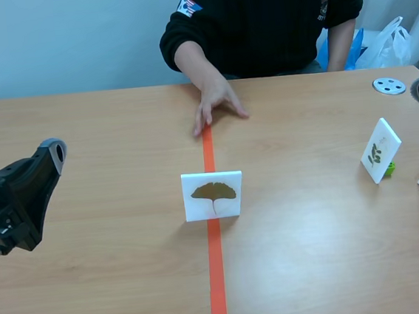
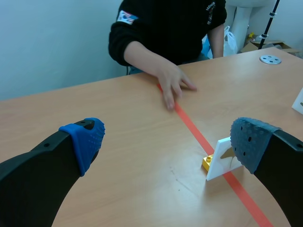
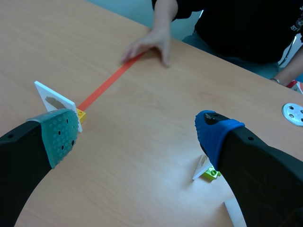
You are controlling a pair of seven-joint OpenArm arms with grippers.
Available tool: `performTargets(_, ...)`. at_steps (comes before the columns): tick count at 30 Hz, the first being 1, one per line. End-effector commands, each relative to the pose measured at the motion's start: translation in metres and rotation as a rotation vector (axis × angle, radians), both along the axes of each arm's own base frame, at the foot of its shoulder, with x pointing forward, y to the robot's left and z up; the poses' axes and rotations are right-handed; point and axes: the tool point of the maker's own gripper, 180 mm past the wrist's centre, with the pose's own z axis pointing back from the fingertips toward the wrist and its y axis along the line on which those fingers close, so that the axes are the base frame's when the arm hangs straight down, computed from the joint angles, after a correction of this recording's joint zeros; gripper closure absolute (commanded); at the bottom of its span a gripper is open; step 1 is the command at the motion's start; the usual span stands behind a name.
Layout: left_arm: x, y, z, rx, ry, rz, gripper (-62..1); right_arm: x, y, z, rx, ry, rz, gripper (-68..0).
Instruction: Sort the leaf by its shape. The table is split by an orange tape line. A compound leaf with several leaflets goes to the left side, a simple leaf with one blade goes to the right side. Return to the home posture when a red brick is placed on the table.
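Splayed left pincer [image 2: 169, 142], perhaps ginkgo card [image 1: 212, 195]

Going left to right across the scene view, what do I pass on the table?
The left arm → ginkgo leaf card on the orange tape line → second leaf card by a green brick.

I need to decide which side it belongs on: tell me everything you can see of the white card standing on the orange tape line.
The white card is a thin, stiff-looking square standing nearly upright on the orange tape line, its face toward the robot. It bears one olive-brown, fan-shaped leaf with a thin stalk pointing down. A small yellow brick at the foot of its back props it. Nothing else touches it.
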Motion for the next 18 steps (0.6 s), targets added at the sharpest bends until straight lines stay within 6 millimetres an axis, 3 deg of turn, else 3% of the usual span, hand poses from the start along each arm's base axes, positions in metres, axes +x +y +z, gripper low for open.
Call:
performTargets(1, 0.001, 0.001, 0.004, -0.004, -0.012, 0.006, -57.0, 0.003, -0.001, 0.008, 0.002, -0.028, 0.004, -50.6)
performTargets(11, 0.018, 0.039, -0.049, 0.029, 0.091, 0.091, -57.0, 0.003, -0.001, 0.008, 0.001, -0.028, 0.004, -50.6)
performTargets(18, 0.028, 0.018, -0.067, 0.012, 0.106, -0.078, -57.0, 0.003, -0.001, 0.008, 0.001, -0.027, 0.005, -50.6)
